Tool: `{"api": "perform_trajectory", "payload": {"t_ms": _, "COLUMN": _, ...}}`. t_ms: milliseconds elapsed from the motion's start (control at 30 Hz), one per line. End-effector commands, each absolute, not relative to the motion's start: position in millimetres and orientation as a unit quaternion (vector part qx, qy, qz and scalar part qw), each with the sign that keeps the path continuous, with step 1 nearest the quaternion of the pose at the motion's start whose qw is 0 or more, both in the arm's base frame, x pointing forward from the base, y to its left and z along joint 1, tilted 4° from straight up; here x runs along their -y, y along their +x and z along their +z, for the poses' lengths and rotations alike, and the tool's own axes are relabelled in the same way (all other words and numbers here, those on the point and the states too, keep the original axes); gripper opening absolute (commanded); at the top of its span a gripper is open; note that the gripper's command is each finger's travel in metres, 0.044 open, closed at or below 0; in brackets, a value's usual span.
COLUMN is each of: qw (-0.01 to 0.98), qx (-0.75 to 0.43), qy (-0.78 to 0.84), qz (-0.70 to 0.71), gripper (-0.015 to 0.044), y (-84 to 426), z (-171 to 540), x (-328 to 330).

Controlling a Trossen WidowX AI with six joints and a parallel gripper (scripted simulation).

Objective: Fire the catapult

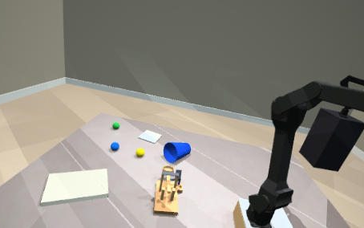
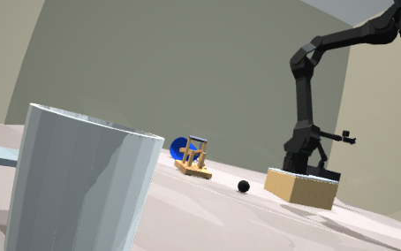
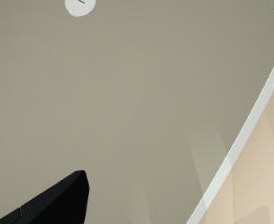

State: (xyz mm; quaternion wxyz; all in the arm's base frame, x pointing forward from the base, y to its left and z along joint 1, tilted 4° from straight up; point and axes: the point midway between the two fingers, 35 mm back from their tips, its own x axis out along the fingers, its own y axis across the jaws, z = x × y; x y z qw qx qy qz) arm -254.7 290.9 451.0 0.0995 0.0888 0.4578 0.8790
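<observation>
The wooden catapult (image 1: 165,190) stands on the table in front of the arm's base and also shows in the exterior view (image 2: 192,157). The white mug (image 2: 79,186) fills the foreground of the exterior view, upright. A small black ball (image 2: 243,186) lies on the table between the catapult and the arm's base. Green (image 1: 115,125), blue (image 1: 115,146) and yellow (image 1: 139,152) balls lie further left. The arm (image 1: 285,152) is raised high, away from all of these. My gripper (image 3: 184,167) is open and empty, facing the wall in the wrist view.
A blue cup (image 1: 176,152) lies on its side just behind the catapult. A large pale slab (image 1: 76,185) and a small white tile (image 1: 150,136) lie on the table. The arm's base sits on a wooden block (image 2: 300,187). A black box (image 1: 332,138) hangs at the right.
</observation>
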Motion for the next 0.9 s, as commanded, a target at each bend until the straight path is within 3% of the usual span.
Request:
{"api": "perform_trajectory", "payload": {"t_ms": 0, "qw": 0.156, "qx": -0.442, "qy": 0.098, "qz": 0.878, "gripper": 0.0440, "y": -229.6, "z": 437.3, "x": -316.4}}
{"api": "perform_trajectory", "payload": {"t_ms": 867, "qw": 0.534, "qx": -0.264, "qy": 0.019, "qz": 0.803, "gripper": 0.0440, "y": -0.5, "z": 345.2, "x": -414.7}}
